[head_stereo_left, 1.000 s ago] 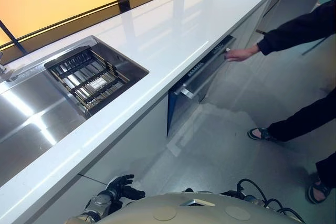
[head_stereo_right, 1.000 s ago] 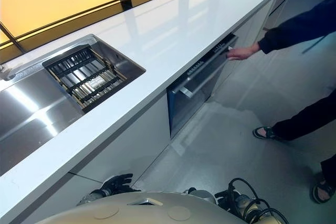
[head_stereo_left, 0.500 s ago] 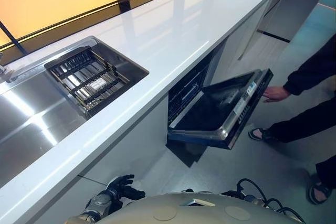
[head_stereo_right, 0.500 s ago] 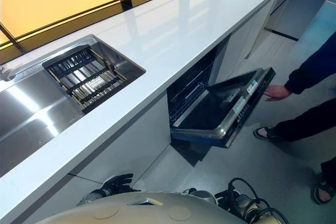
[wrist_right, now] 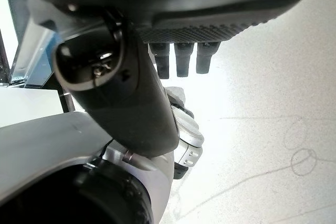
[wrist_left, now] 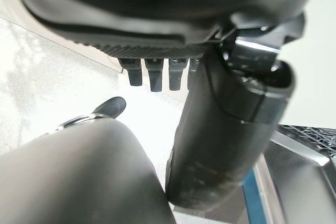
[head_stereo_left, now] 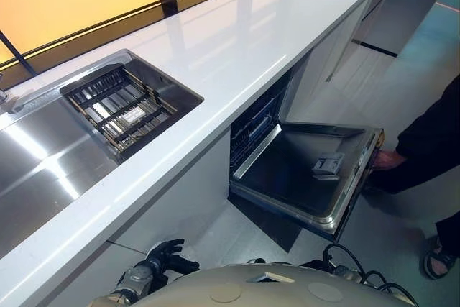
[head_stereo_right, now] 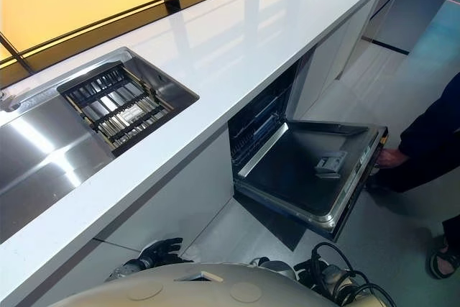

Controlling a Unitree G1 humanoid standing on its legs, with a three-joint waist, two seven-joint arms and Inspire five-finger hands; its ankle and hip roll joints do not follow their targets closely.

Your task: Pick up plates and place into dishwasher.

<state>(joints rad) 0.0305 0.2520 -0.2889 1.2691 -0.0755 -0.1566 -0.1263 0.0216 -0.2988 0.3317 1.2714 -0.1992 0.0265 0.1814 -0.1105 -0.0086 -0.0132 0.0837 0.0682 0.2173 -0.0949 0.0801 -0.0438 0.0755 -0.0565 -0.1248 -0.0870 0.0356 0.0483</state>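
Note:
The dishwasher (head_stereo_left: pixel 253 126) sits under the white counter, and its door (head_stereo_left: pixel 298 174) lies folded down nearly flat, showing the steel inner face. A dark wire rack shows inside the opening. A person's hand (head_stereo_left: pixel 389 159) holds the door's far edge. My left hand (head_stereo_left: pixel 169 256) hangs low beside the cabinet front, far short of the dishwasher; in the left wrist view its fingers (wrist_left: pixel 157 74) are straight and hold nothing. My right hand (wrist_right: pixel 210 3) hangs over the floor with relaxed fingers (wrist_right: pixel 181 59), also holding nothing.
A steel sink (head_stereo_left: pixel 43 170) is set into the white counter (head_stereo_left: pixel 237 41) at the left, with a dark slatted rack (head_stereo_left: pixel 122 109) in it. The person stands on the grey floor at the right, a sandalled foot (head_stereo_left: pixel 435 260) near the door.
The person has swung the dishwasher door down from slightly open to nearly flat, their hand following its edge. My hands have not moved.

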